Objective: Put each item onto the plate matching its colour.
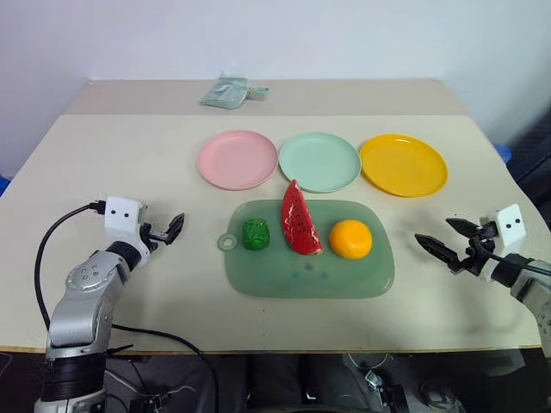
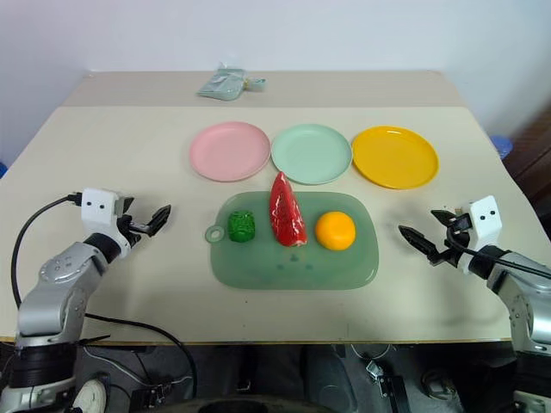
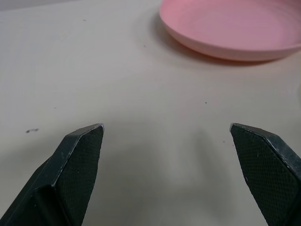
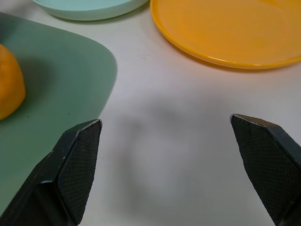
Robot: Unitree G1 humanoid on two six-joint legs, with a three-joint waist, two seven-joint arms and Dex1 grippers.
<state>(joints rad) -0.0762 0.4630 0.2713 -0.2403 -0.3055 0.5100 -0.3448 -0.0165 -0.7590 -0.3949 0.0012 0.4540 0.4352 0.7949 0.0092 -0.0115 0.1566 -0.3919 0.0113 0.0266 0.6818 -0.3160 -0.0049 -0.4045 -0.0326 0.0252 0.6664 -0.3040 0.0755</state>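
Counter [image 1: 129, 163], beige: pink plate [image 1: 237, 159], mint green plate [image 1: 319, 161], yellow-orange plate [image 1: 403, 164] in a row, all bare. Green mat [image 1: 344, 280] nearer: knobbly green vegetable [image 1: 256, 234], watermelon wedge [image 1: 299, 219], orange [image 1: 350, 238]. Left gripper [image 1: 172, 229] and right gripper [image 1: 443, 239] both spread wide, empty, flanking the mat.

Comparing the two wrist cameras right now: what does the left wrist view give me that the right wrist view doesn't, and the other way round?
The left wrist view has the pink plate ahead of the open left gripper, with bare table between them. The right wrist view has the yellow-orange plate, the rim of the mint green plate, a corner of the green mat and part of the orange resting on it, seen past the open right gripper. Both share the pale tabletop and two black fingers spread wide with nothing held.
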